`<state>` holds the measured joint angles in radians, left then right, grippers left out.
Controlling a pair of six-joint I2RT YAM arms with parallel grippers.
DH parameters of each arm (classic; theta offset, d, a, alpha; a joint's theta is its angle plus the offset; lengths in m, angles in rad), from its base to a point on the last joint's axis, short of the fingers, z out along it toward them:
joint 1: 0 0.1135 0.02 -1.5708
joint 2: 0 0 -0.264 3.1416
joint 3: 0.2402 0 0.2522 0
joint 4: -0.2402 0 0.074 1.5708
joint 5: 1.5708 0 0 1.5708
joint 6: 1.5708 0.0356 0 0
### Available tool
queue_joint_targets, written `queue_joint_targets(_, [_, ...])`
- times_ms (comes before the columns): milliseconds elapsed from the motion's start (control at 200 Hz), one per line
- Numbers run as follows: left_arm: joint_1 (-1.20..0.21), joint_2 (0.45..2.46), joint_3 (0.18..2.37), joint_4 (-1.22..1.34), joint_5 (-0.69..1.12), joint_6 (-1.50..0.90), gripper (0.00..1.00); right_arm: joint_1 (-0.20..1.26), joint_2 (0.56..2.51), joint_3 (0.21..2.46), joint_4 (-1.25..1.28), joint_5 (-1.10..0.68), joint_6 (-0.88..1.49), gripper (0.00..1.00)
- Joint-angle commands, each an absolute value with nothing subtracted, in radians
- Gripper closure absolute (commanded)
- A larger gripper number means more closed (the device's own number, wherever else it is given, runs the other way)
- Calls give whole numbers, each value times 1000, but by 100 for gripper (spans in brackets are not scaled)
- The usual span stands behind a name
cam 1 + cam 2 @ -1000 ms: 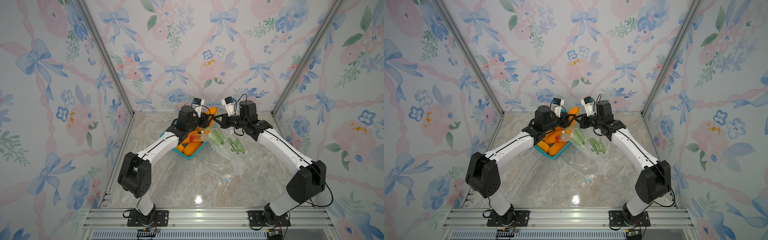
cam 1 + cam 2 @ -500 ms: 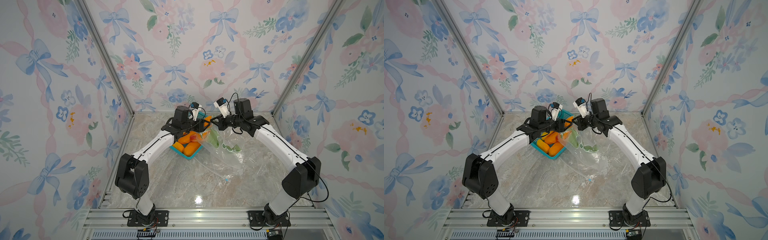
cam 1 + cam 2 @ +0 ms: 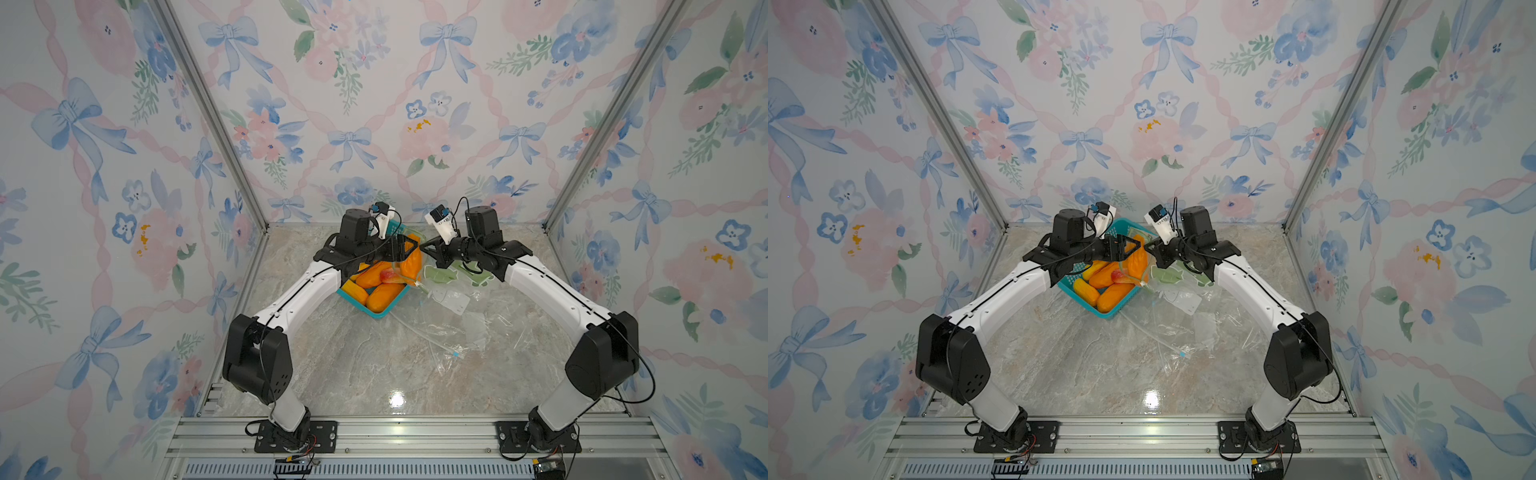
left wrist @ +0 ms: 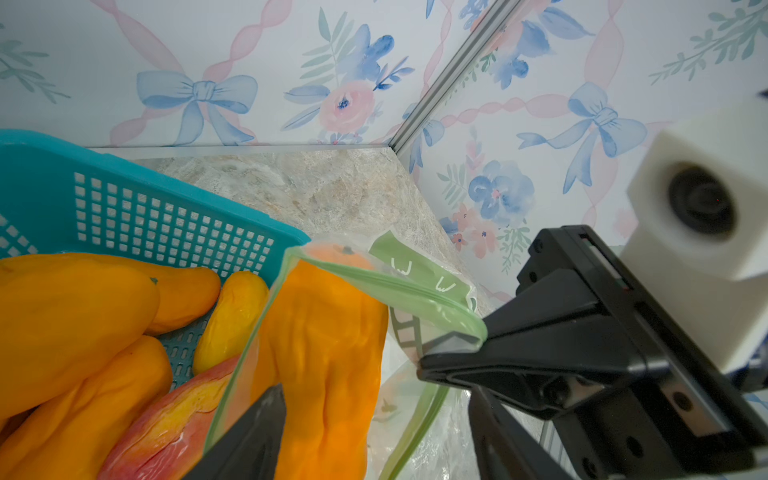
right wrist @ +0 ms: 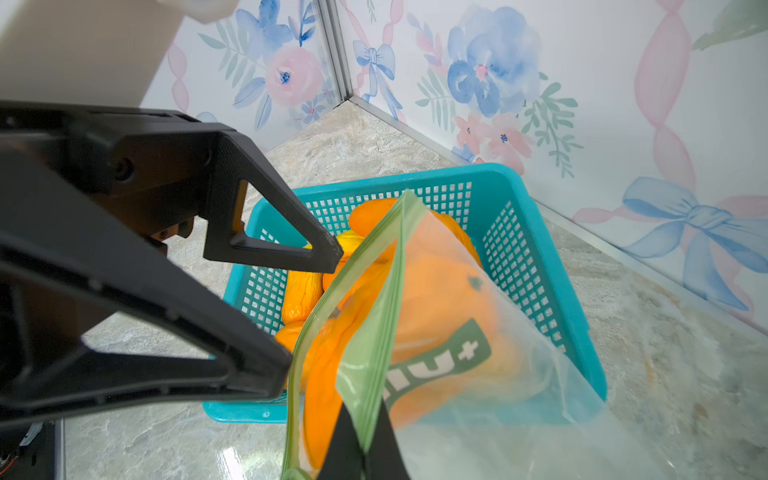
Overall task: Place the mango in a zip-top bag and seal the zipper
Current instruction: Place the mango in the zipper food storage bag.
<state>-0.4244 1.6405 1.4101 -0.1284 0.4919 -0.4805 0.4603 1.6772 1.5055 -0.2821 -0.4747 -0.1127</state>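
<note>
The mango is in the zip-top bag, orange showing through the clear film. It is propped upright at the rim of the basket, on the side facing the right arm. The bag's mouth gapes, and its green zipper strip loops unsealed around the top of the fruit. The right gripper has its jaws pinched tight partway along one side of that strip, holding the mouth up above the basket. The left gripper is at the opposite side of the mouth with its jaws spread wide and nothing clamped between them. One finger is over the basket's inside, and the other is lower, just beside the bag's open edge. Whether either one grazes the film, I can't tell. The rest of the bag spills away from the basket and lies crumpled on the marble table. Inside the basket are more mangoes, orange ones, and a reddish one lies right against the bag.
</note>
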Motion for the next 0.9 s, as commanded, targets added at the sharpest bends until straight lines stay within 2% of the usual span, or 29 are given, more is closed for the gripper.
queue_joint_targets(0, [-424, 1618, 1420, -127, 416, -511, 30, 468, 1626, 1484, -178, -479, -104, 99])
queue_joint_targets(95, [-416, 1578, 1398, -129, 304, -513, 33, 468, 1628, 1482, -184, -475, -94, 99])
queue_joint_targets(245, [-403, 1507, 1307, -127, 149, -504, 32, 468, 1619, 1469, -182, -480, -67, 99])
queue_joint_targets(470, [-394, 1554, 1236, -126, 222, -519, 28, 474, 1617, 1457, -173, -491, -51, 99])
queue_joint_targets(630, [-396, 1621, 1260, -126, 227, -522, 34, 480, 1617, 1451, -172, -491, -44, 99])
queue_joint_targets(760, [-408, 1667, 1283, -126, 223, -518, 49, 482, 1613, 1445, -166, -490, -31, 98])
queue_joint_targets(895, [-434, 1705, 1333, -125, 220, -512, 85, 480, 1595, 1432, -192, -445, -2, 99])
